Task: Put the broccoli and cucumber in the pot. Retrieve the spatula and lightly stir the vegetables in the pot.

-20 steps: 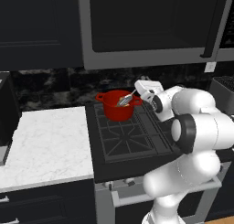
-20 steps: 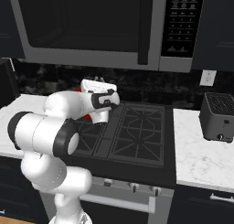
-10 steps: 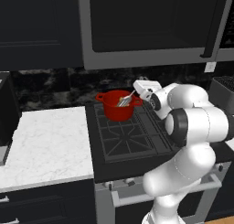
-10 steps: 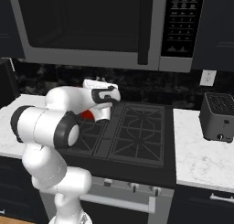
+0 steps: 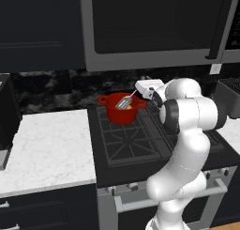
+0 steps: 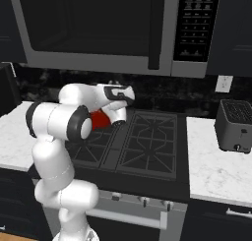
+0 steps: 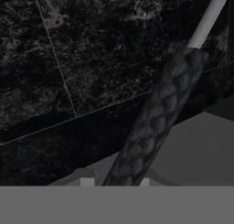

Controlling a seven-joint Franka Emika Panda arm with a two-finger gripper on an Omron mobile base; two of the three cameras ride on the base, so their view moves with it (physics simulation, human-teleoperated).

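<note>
The arm rises from the lower right of the left base view, bends at a dark elbow right of centre, and reaches leftward so that its hand (image 5: 140, 89) sits just right of the pot (image 5: 121, 109), above the rim. In the right base view the same arm climbs from the lower left, folds at the shoulder, and stretches to the right across the middle of the frame, its white wrist hiding most of the pot (image 6: 101, 119). The red pot stands on the stove (image 5: 136, 140) at the back left burner, near the centre of the left base view. The spatula (image 5: 125, 101) slants down from the hand, its silvery head over the pot's mouth (a yellowish bit shows just beneath it, too small to name). In the hand view the spatula (image 7: 157, 120) runs from between the two finger tips at the bottom up to the upper right, dark textured handle first, then a pale shaft; whether the hand is clamped on it or slightly apart I cannot tell. White bench (image 5: 42, 149) fills the left of the left base view, and a toaster (image 6: 235, 132) stands at the right edge of the right base view.
</note>
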